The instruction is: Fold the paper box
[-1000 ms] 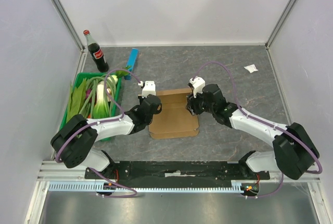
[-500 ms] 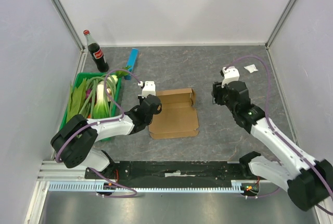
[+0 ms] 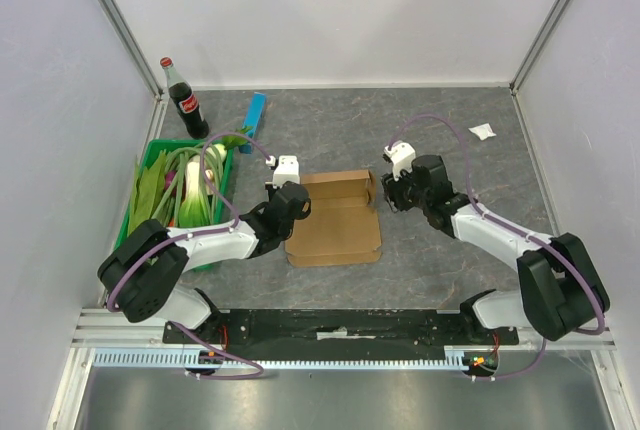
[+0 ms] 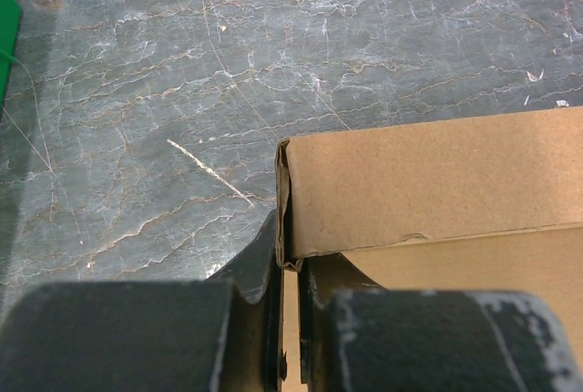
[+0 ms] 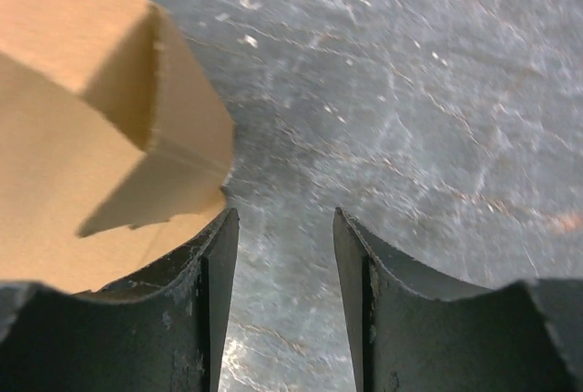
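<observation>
The paper box (image 3: 335, 220) is plain brown cardboard, lying mid-table with its far flaps raised. My left gripper (image 3: 290, 208) is shut on the box's left side wall; in the left wrist view the thin cardboard edge (image 4: 284, 228) sits pinched between the two fingers. My right gripper (image 3: 390, 196) is open and empty just right of the box's far right corner. In the right wrist view the jaws (image 5: 285, 255) stand apart over bare table, with the box corner (image 5: 137, 128) at the left beside the left finger.
A green crate (image 3: 150, 212) with leeks stands at the left. A cola bottle (image 3: 185, 100) and a slim blue bar (image 3: 254, 120) stand at the back left. A small white scrap (image 3: 482, 131) lies at the back right. Grey walls enclose the table.
My right arm pulled away from the box to the right, then swung back toward the box's far right corner. The left gripper has stayed shut on the box's left wall.
</observation>
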